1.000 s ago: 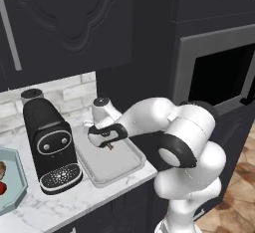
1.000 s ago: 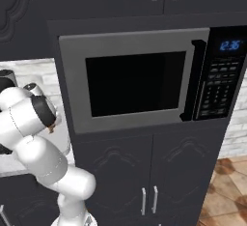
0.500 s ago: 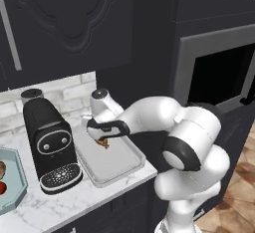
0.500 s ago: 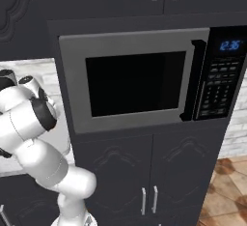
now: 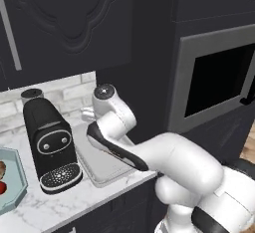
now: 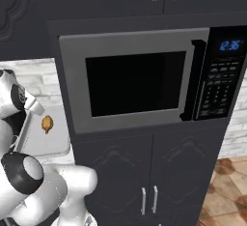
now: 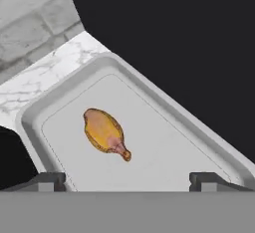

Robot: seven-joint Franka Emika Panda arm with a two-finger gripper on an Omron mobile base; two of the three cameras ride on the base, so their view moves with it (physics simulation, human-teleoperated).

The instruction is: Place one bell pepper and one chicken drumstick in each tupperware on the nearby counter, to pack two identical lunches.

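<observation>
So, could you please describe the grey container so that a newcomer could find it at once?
Start at the built-in microwave; left of it lies the white-grey marble counter. There, right of the black coffee machine, sits the light grey rectangular tupperware. Unlike the pale teal octagonal tupperware, it holds one golden-brown chicken drumstick.

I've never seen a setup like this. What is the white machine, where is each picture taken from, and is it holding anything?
It is a white robot arm in a simulated kitchen. Two pictures come from cameras behind it, left and right; the third looks down from its hand. On the marble counter stand a black coffee machine, a teal tupperware and a grey tupperware. A chicken drumstick lies alone in the grey one. The gripper hangs above it, fingers wide apart, holding nothing.
</observation>
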